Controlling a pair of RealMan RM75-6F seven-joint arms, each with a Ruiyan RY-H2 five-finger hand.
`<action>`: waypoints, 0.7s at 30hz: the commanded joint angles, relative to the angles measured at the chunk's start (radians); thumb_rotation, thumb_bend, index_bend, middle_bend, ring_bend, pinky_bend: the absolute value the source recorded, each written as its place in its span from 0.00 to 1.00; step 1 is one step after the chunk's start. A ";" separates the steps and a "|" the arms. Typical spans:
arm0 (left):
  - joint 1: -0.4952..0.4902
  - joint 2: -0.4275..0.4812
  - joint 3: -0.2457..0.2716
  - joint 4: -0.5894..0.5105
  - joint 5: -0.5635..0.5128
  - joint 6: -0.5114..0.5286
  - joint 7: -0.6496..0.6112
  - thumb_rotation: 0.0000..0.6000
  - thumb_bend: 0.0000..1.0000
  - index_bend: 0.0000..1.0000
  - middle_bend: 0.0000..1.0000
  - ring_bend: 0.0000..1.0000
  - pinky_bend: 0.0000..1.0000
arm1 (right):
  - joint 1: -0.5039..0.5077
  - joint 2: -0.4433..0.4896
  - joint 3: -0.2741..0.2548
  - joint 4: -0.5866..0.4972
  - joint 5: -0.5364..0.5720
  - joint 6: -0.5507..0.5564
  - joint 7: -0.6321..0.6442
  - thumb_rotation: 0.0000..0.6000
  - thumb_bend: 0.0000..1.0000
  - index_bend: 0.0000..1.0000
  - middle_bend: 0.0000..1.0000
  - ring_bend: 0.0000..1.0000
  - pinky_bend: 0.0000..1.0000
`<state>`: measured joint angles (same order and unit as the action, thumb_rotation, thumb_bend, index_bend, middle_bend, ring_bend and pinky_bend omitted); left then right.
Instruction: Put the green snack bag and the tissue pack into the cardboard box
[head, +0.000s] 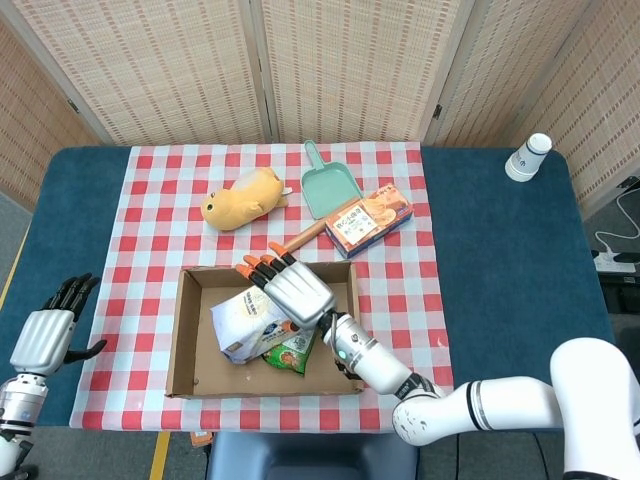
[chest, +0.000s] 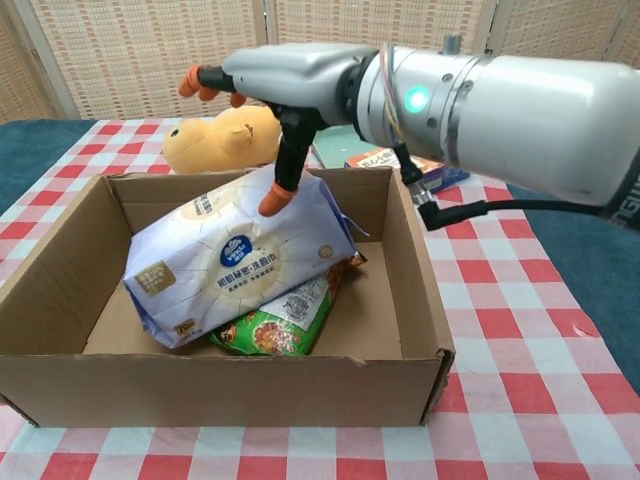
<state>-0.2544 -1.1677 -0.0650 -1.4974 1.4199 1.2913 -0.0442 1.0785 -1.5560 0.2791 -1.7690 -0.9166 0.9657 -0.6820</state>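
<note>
Right hand (chest: 290, 85) fingers (chest: 275, 200) spread apart, thumb tip just above the tissue pack (chest: 240, 260), holding nothing. Pack lies tilted in the cardboard box (chest: 420, 300), propped on the green snack bag (chest: 285, 328). Both items in. Lift straight up, don't snag the wrapper. Left hand (head: 45, 335) idle, fingers apart, near-left.

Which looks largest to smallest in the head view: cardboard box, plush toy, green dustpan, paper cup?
1. cardboard box
2. plush toy
3. green dustpan
4. paper cup
</note>
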 joint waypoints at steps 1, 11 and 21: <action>-0.001 -0.002 0.000 0.000 -0.002 -0.001 0.003 1.00 0.19 0.08 0.01 0.00 0.22 | -0.021 0.050 0.002 -0.041 -0.041 0.034 0.022 1.00 0.00 0.00 0.00 0.00 0.00; -0.002 -0.007 0.003 -0.004 0.000 -0.002 0.023 1.00 0.19 0.08 0.01 0.00 0.22 | -0.187 0.298 -0.037 -0.169 -0.211 0.261 0.010 1.00 0.00 0.00 0.00 0.00 0.00; -0.004 -0.017 0.007 -0.009 0.001 -0.006 0.051 1.00 0.19 0.08 0.01 0.00 0.22 | -0.489 0.489 -0.175 -0.068 -0.422 0.517 0.229 1.00 0.00 0.02 0.00 0.00 0.00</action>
<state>-0.2587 -1.1838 -0.0579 -1.5065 1.4208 1.2857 0.0067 0.6699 -1.1192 0.1504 -1.8873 -1.2905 1.4306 -0.5373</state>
